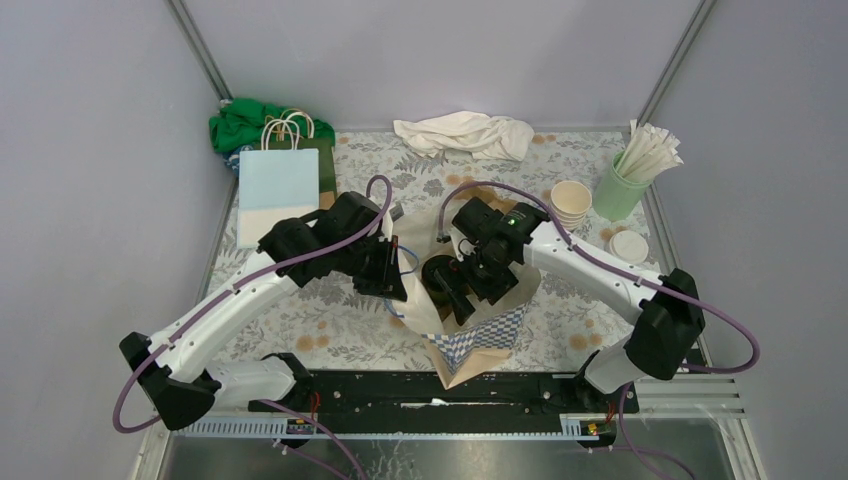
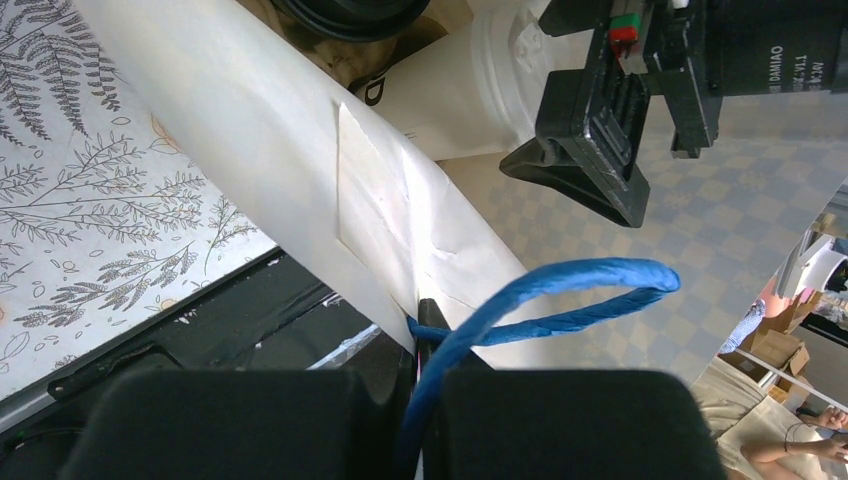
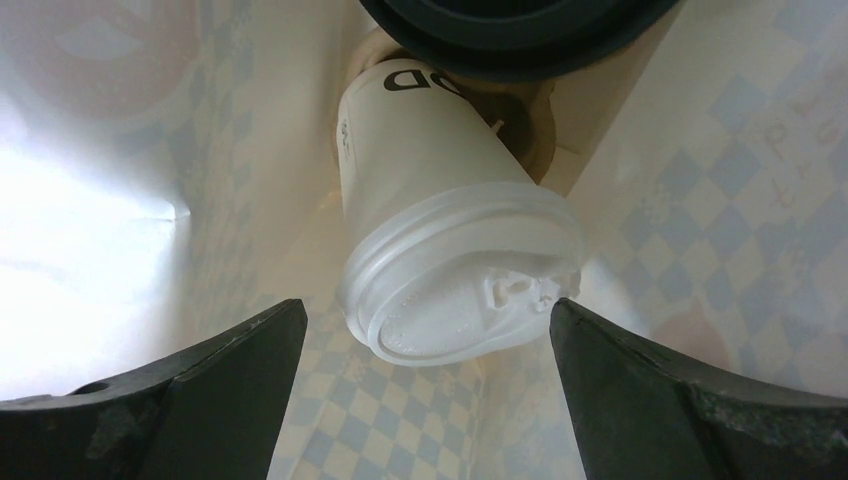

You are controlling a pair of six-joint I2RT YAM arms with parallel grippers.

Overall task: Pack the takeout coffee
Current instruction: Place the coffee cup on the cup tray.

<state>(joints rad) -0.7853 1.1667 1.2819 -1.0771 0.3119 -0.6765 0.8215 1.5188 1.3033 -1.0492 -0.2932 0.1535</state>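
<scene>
Lidded coffee cup in bag — base hidden, lettering cut off

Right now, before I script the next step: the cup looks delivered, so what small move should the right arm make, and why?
Probably lift the right gripper straight out of the paper bag. Its jaws stand wide around the lidded cup, which lies tilted inside, apparently released, while the left gripper, shut on the blue handle, holds the bag open.
</scene>
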